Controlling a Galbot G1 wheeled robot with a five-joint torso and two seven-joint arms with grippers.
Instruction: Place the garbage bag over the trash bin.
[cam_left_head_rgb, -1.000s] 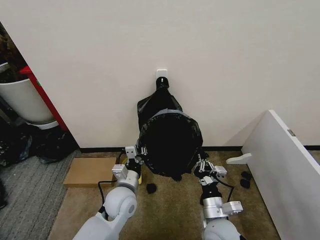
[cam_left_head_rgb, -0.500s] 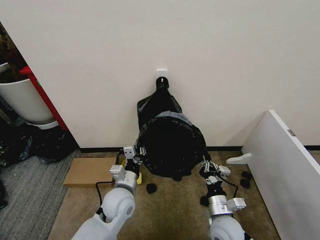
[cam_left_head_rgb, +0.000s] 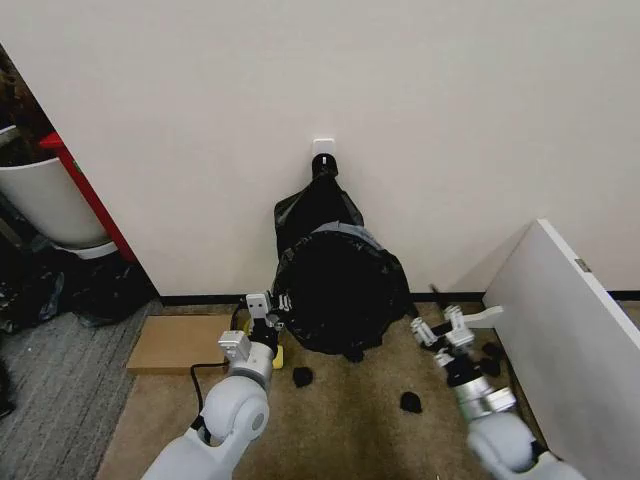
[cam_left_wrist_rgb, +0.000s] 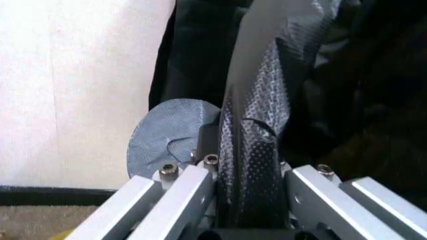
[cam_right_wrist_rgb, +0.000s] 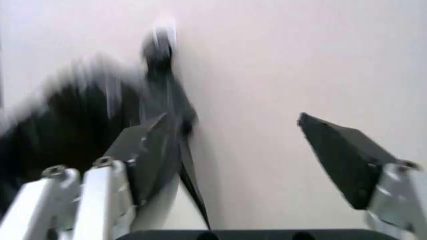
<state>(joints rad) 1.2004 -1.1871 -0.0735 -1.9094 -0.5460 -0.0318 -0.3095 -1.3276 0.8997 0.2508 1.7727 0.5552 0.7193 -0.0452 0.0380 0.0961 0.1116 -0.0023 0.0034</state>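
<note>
Cardboard (cam_left_head_rgb: 180, 342) beside garbage bag (cam_left_head_rgb: 340, 290) — left gripper (cam_left_head_rgb: 272, 308) pinching.

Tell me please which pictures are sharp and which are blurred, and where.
Head view: sharp, evenly lit, and the garbage bag shows little glare. Left wrist view: the bag fold between the left gripper fingers is crisp, the background softer. Right wrist view: smeared by motion blur, so the open right gripper and the bag are hazy.

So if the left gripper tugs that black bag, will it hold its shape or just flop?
Probably flop: the garbage bag looks thin and crinkled, bunching between the left gripper's fingers. Likely light and glossy, so it may slip. The right gripper stands open, apart from it, so that side is unsupported.
</note>
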